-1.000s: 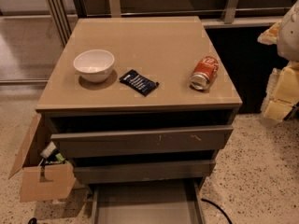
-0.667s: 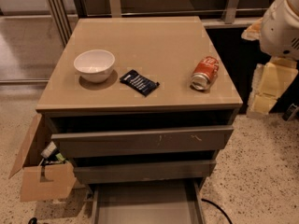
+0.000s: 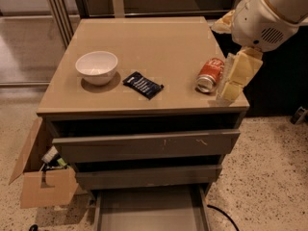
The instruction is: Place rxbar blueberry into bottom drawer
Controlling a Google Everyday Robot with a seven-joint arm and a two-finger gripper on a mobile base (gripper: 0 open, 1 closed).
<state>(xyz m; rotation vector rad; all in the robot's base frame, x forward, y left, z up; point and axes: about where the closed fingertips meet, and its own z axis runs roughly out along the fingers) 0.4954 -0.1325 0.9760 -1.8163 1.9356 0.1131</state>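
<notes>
beside the can [image 3: 210,74] hangs the pincer [image 3: 231,87].

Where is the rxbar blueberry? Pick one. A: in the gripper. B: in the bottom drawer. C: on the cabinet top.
C: the rxbar blueberry lies on the cabinet top between the white bowl and the soda can; the gripper hangs at the top's edge beside the can.

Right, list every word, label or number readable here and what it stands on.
rxbar blueberry: white text lines on the dark wrapper, too blurred to read.
soda can: white marking on the red side, unreadable.
gripper, beside the can at the right edge of the cabinet top: no text visible.
Nothing can be quoted.
</notes>
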